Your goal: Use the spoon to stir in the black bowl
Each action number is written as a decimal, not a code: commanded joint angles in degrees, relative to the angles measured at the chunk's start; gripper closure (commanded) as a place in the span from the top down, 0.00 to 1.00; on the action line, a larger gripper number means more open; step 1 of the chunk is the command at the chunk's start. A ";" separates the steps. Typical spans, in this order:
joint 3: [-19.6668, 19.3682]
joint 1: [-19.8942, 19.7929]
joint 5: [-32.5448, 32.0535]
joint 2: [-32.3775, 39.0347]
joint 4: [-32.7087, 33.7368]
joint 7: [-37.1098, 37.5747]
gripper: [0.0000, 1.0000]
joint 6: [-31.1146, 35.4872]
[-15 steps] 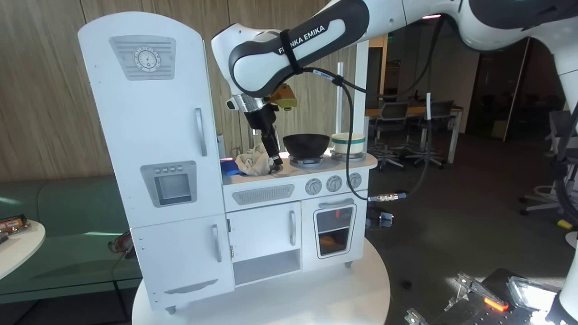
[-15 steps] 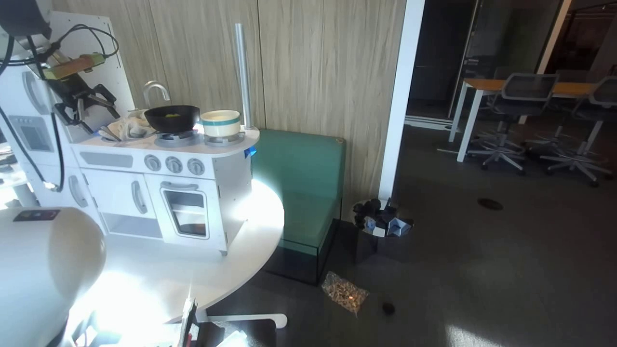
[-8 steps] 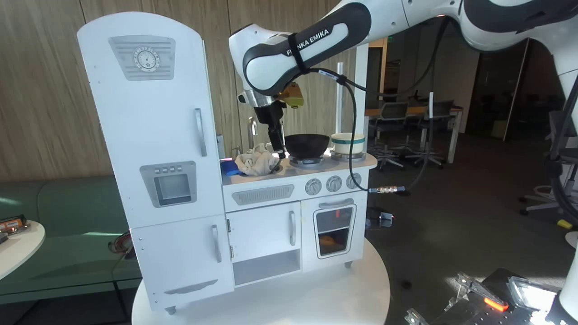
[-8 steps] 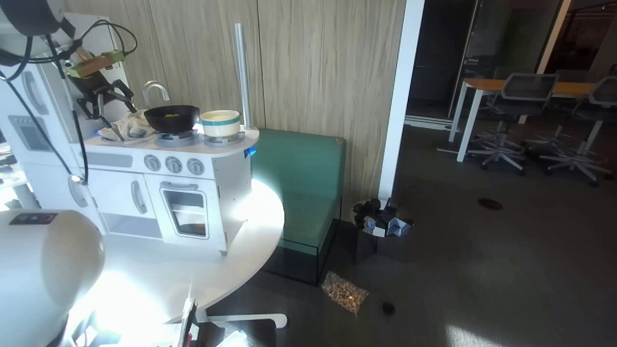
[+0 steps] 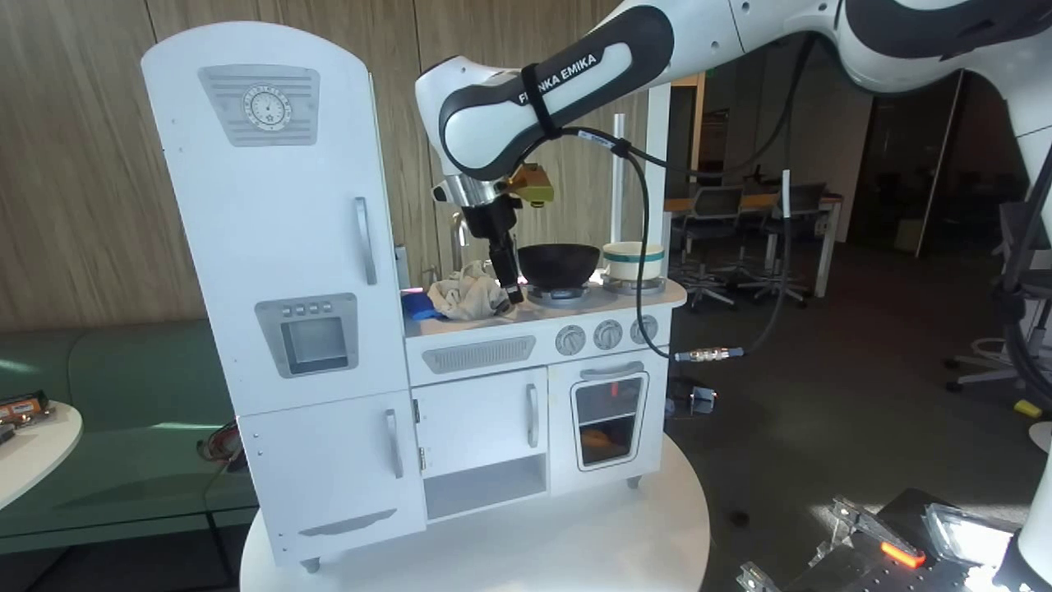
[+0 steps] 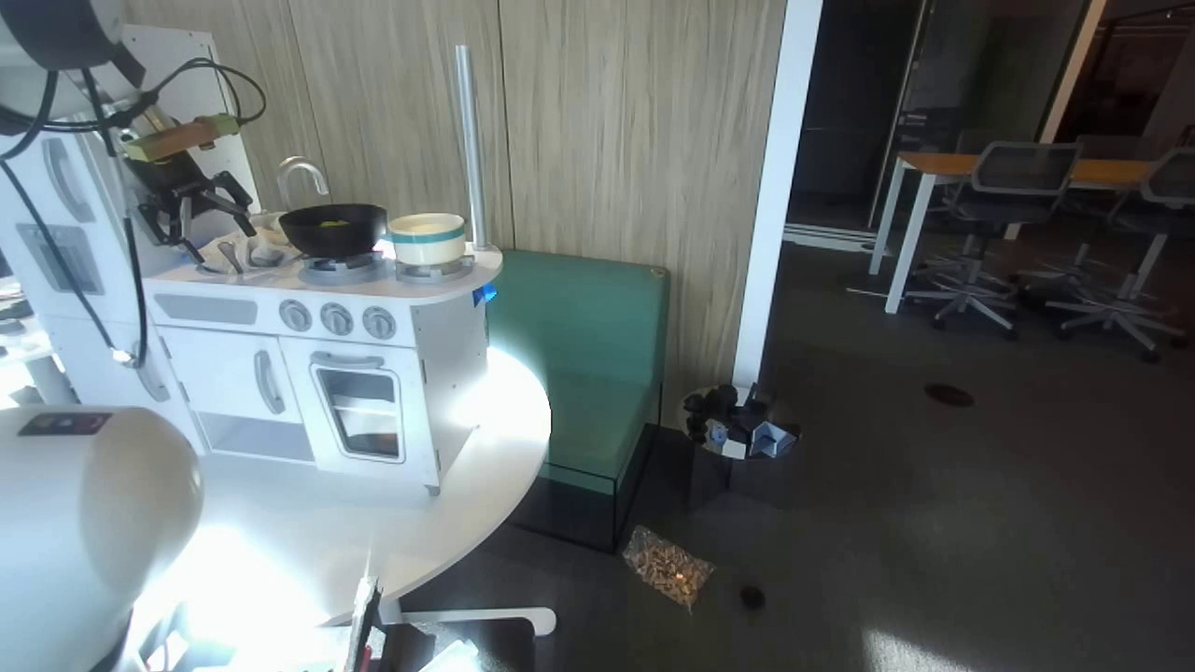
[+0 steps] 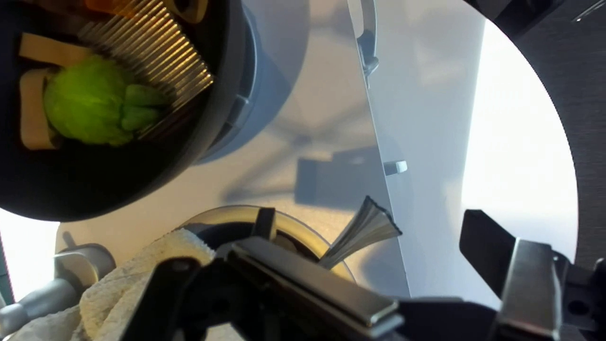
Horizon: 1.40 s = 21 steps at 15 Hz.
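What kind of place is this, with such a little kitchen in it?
Most likely an office or lab space, not a home: the white play kitchen stands on a round table, a green bench sits behind it, and wheeled chairs stand at a wood-topped table farther back.

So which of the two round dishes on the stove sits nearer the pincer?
The black bowl; the white pot with the teal band sits beyond it, farther from the pincer.
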 commanded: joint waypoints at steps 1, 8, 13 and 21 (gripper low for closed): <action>-0.10 -0.19 0.73 -0.67 -0.70 -1.18 0.97 -0.63; -0.13 -0.23 0.60 -0.78 -1.30 -0.88 0.40 -0.35; -0.28 -0.16 0.25 -0.84 -1.15 -0.71 0.02 -0.51; -0.55 0.13 0.13 -2.38 1.56 0.39 0.02 -0.72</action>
